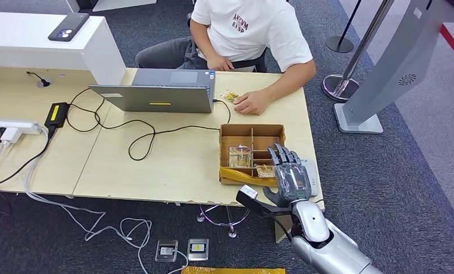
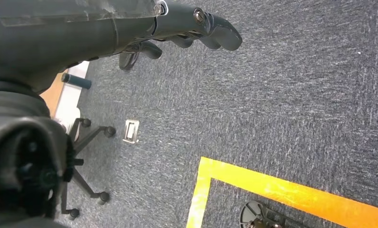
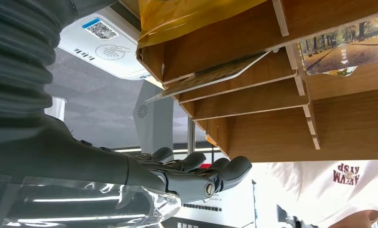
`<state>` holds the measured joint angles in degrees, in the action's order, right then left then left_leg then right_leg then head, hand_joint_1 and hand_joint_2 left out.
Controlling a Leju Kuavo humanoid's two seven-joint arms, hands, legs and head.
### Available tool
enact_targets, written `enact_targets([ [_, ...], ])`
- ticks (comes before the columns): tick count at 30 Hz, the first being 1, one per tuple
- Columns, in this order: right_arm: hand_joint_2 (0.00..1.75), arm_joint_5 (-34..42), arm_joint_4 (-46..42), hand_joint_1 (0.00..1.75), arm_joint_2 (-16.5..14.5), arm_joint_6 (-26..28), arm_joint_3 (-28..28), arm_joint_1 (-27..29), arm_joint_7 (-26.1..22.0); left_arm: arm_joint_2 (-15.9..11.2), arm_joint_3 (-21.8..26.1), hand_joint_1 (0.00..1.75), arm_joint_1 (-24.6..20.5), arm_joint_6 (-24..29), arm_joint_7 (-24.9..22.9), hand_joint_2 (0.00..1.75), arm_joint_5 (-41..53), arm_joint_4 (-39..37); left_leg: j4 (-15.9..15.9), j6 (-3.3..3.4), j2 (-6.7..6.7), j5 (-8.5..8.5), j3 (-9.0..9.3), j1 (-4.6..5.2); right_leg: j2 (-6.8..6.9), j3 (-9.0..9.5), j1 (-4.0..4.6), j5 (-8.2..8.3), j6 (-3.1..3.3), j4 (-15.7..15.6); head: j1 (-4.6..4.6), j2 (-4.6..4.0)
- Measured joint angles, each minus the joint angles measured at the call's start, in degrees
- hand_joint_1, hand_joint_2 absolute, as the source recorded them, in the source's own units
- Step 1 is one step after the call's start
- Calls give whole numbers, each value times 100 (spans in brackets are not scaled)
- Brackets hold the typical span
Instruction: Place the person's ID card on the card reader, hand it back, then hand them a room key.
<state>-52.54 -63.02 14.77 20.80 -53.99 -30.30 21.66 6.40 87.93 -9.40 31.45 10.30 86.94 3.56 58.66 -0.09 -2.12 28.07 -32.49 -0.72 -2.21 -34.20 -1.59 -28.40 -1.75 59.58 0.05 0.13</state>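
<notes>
**Evidently waiting on the ID card**

Fingers of the right hand (image 1: 288, 174) are stretched out and apart, holding nothing, hovering over the white card reader (image 3: 111, 47) beside the wooden divided box (image 1: 251, 132). Room key cards (image 1: 240, 156) lie in its compartments. The person's hand (image 1: 250, 103) rests on the table (image 1: 156, 171), a small card (image 1: 230, 95) just beside it, well apart from the robot. The left hand (image 2: 196, 28) hangs over carpet, fingers extended, holding nothing. My judgement: the first step is unstarted; next, reach toward that card.
</notes>
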Motion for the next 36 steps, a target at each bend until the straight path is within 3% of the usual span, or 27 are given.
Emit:
enact_targets([
  [4,175,26,69,0,-43,33,7,-5,-43,0,0,0,-1,0,-1,0,-8,0,0,0,0,0,0,0,0,0,0,0,0,0,0,0],
  [6,175,32,104,12,-64,39,14,-9,-62,0,0,0,-1,0,-1,0,-17,0,0,0,0,0,0,0,0,0,0,0,0,0,-1,0],
  [10,175,50,158,160,-99,36,18,-28,-76,0,0,0,-1,5,-1,0,-36,0,0,0,0,0,0,0,0,0,0,0,0,0,1,1],
  [11,175,61,170,165,-107,33,18,-36,-76,0,0,0,-1,6,-1,0,-36,0,0,0,0,0,0,0,0,0,0,0,0,0,-1,1],
  [14,175,83,195,175,-123,28,18,-52,-80,0,0,0,-1,7,-1,0,-37,0,0,0,-1,0,0,0,1,0,0,0,0,0,0,0],
  [36,175,205,305,175,-209,104,42,-129,-206,0,0,0,-1,7,0,0,-80,0,0,0,-1,0,0,0,1,0,0,0,0,0,-1,0],
])
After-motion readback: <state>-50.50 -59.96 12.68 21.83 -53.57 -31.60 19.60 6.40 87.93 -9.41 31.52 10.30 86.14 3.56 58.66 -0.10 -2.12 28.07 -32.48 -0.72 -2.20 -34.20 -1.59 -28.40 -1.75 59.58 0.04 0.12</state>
